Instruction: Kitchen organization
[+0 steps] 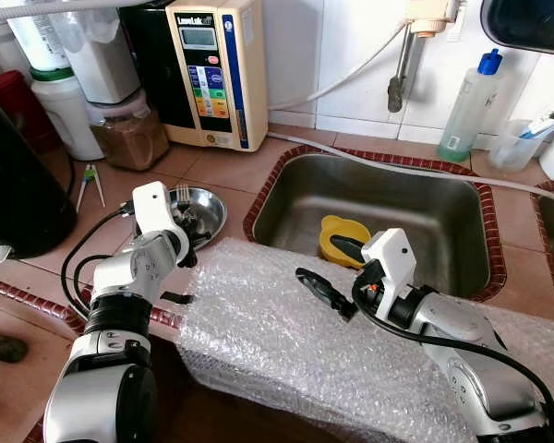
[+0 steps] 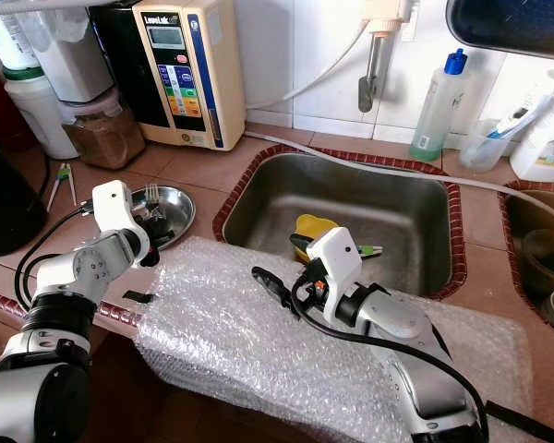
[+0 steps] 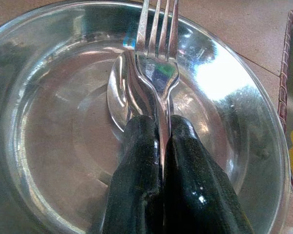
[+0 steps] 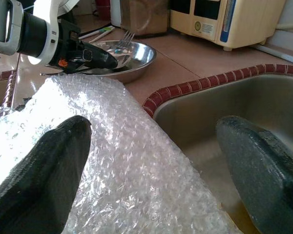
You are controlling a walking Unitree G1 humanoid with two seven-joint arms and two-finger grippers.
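So the sink point(image 1: 471, 268) is the landmark here. Off to its left on the counter point(image 1: 240, 166) sits a shallow steel dish point(image 3: 244, 102), and the left end effector point(image 3: 161, 165) is right over it with its fingers pressed together on the handle of a fork point(image 3: 158, 73). There's a spoon point(image 3: 122, 92) tucked right beside or under the fork, and I honestly can't tell if it's caught in the grip too or just lying in the dish.

In front of the sink, a sheet of bubble wrap point(image 1: 286, 341) is draped over the counter edge. The right end effector point(image 1: 337, 272) hovers at the sink's front rim, above the wrap, fingers spread wide apart and holding nothing. Inside the sink there's a yellow cup point(image 1: 342, 235) lying near the front wall.

My read: it's in the cutlery-sorting step, fork pinched, either about to lift out of the dish or just set in. Next move needs a clean straight lift so the spoon doesn't get dragged along, while keeping clear of the bubble wrap edge right next to the dish.
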